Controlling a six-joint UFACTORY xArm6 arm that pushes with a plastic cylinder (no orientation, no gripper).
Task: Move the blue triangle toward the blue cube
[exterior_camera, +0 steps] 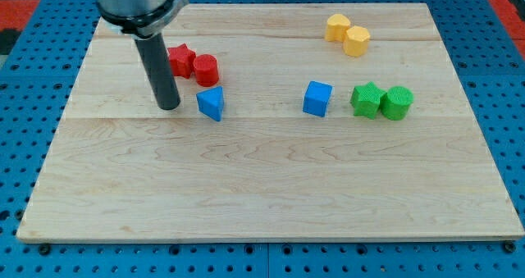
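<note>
The blue triangle (212,102) lies on the wooden board, left of centre. The blue cube (317,98) sits to its right, about a fifth of the board's width away, at nearly the same height in the view. My tip (168,107) rests on the board just to the left of the blue triangle, with a small gap between them. The dark rod rises from the tip toward the view's top left.
A red star block (181,61) and a red cylinder (206,70) sit just above the triangle. A green star block (367,99) and a green cylinder (397,102) lie right of the cube. Two yellow blocks (347,34) are near the top right.
</note>
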